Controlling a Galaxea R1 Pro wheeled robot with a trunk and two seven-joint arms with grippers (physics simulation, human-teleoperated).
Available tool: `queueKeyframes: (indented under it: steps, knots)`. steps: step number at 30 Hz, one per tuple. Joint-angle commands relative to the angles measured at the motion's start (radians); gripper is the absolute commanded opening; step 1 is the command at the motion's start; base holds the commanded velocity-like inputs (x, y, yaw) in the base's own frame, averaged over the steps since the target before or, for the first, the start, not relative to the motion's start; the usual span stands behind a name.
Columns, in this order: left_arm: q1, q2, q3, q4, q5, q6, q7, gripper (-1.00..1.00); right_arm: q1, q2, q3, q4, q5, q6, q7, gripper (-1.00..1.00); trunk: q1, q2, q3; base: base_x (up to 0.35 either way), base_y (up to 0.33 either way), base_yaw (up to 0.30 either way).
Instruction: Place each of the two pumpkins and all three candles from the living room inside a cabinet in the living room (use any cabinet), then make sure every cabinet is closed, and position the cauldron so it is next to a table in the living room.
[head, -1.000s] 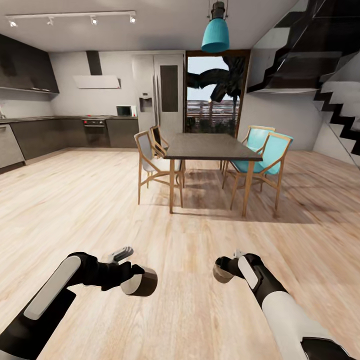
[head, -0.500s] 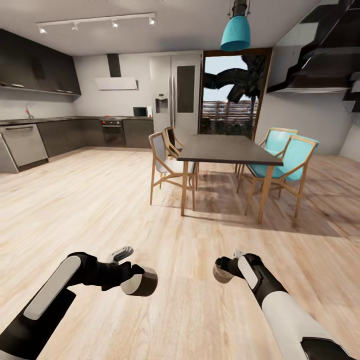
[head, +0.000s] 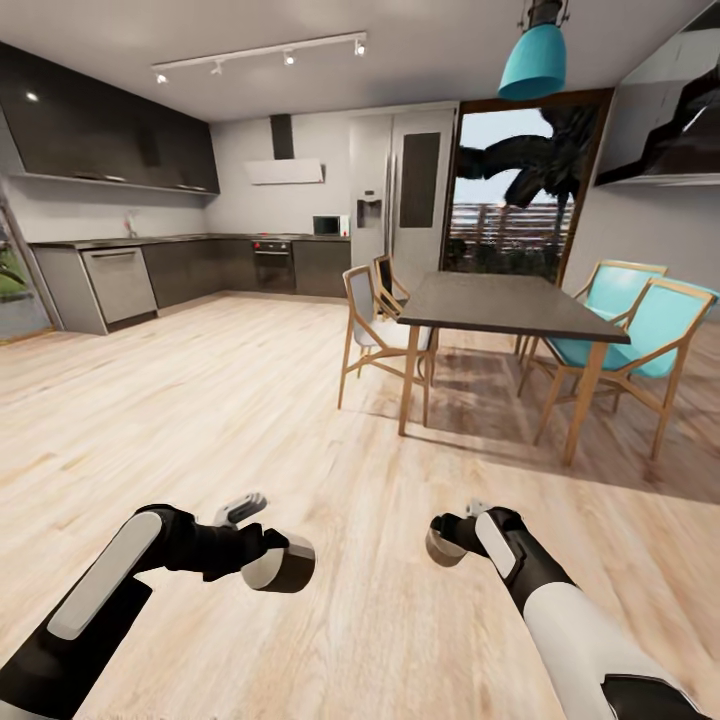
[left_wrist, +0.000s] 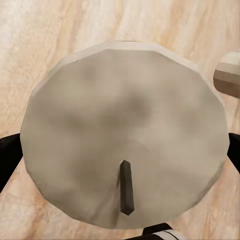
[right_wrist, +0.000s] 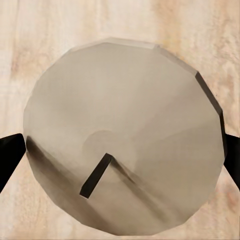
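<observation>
Both hands, left (head: 285, 562) and right (head: 445, 545), each clamp a pale candle (left_wrist: 122, 135).

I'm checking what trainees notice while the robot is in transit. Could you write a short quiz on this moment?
1. True or false: the left pincer grips a pale candle.
2. The seats of the two chairs on the right of the dining table are: A teal, B red, C black.
3. Fill in: the right pincer carries a second candle above a ___ plank floor.
Key: 1 true; 2 A; 3 wooden.
</observation>
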Motion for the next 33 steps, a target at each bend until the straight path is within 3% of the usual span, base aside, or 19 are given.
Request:
queueKeyframes:
  steps: [1,33]
  knots:
    - [-0.001,0.0,-0.001,-0.001,0.01,0.0,0.009,-1.0,0.0,0.001,-0.004,-0.002,-0.012,0.004,-0.008,-1.0,0.0,-0.001,-0.001,0.0,0.0,0.281]
    - [-0.001,0.0,-0.001,-0.001,0.01,0.0,0.009,-1.0,0.0,0.001,-0.002,-0.002,-0.012,0.003,-0.009,-1.0,0.0,-0.001,0.011,0.0,0.0,0.282]
